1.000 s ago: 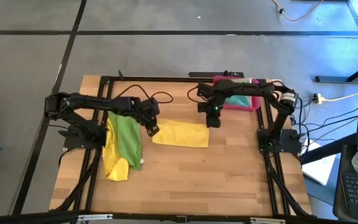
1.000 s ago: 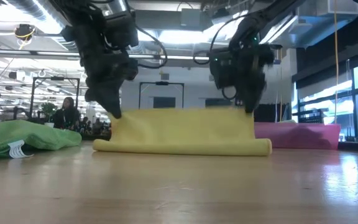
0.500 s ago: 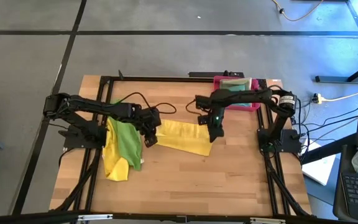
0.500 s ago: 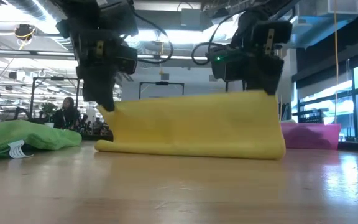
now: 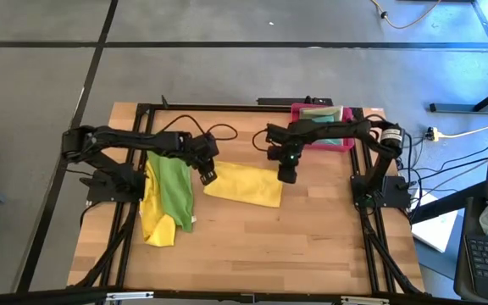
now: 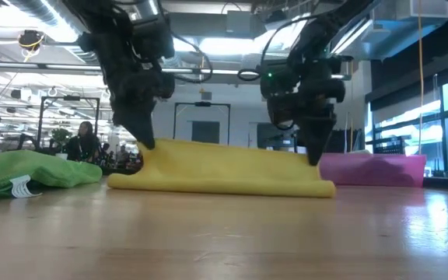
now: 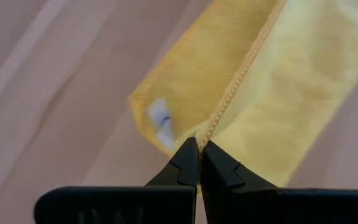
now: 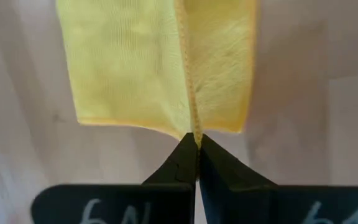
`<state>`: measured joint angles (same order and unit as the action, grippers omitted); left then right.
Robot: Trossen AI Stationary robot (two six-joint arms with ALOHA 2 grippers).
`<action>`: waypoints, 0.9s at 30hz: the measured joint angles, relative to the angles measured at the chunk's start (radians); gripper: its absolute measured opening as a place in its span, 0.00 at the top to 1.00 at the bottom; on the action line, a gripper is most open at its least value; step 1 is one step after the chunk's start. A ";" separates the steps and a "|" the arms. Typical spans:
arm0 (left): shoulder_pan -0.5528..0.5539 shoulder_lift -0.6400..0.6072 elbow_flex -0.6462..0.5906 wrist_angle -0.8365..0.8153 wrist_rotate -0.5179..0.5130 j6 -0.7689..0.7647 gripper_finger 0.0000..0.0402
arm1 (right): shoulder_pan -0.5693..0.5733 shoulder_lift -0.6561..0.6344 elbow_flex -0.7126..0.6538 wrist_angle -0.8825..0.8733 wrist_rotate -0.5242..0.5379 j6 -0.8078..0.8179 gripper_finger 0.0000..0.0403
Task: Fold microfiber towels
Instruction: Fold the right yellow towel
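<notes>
In the high view, the second yellow towel lies mostly hidden beneath the bright green towel. The teal towel in the pink tray is partly covered by the right arm.

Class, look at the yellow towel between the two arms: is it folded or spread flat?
Folded. The yellow towel lies doubled, its rounded fold facing the low camera, one stitched edge pinched by both end effectors.

Folded yellow towel mid-table; green and yellow towels heaped left.
</notes>
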<state>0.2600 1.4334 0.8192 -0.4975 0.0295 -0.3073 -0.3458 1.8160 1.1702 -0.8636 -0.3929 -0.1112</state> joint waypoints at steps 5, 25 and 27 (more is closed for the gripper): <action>0.045 0.051 0.000 0.008 0.038 0.004 1.00 | -0.039 0.000 0.000 0.029 0.007 0.002 0.98; 0.069 0.102 -0.001 0.057 0.013 0.007 0.83 | -0.063 0.000 -0.001 0.035 0.060 0.040 0.56; 0.073 0.102 -0.001 0.057 0.013 0.006 0.80 | -0.063 0.000 -0.001 0.030 0.061 0.040 0.53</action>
<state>0.3331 1.5356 0.8185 -0.4408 0.0425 -0.3008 -0.4084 1.8160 1.1694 -0.8336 -0.3322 -0.0712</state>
